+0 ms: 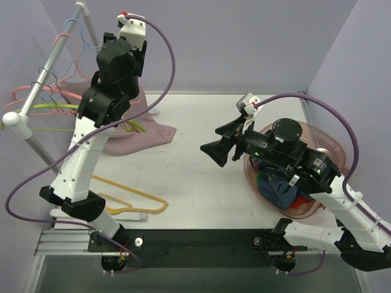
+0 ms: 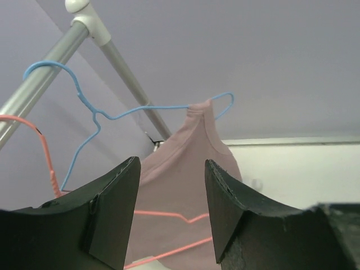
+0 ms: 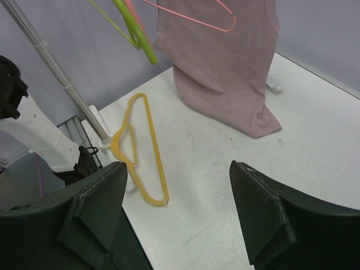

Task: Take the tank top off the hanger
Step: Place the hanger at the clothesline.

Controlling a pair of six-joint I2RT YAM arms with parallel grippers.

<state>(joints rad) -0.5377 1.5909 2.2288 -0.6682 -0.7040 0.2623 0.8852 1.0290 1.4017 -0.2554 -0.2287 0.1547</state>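
A mauve tank top (image 2: 185, 169) hangs from a blue wire hanger (image 2: 112, 115) hooked on the silver rack rail (image 2: 39, 84). Its hem rests bunched on the table (image 1: 153, 128). My left gripper (image 2: 171, 163) is open and empty, raised near the rail and pointing at the top, with a clear gap to it. My right gripper (image 1: 215, 152) is open and empty above the middle of the table. It faces the top's lower part (image 3: 225, 73) from a distance; its jaws (image 3: 177, 166) stand wide apart.
A yellow hanger (image 1: 131, 198) lies on the table near the left arm's base, also in the right wrist view (image 3: 140, 152). Green (image 1: 61, 107) and pink (image 1: 30, 91) hangers hang on the rack. A translucent bowl (image 1: 324, 146) of clothes sits under the right arm.
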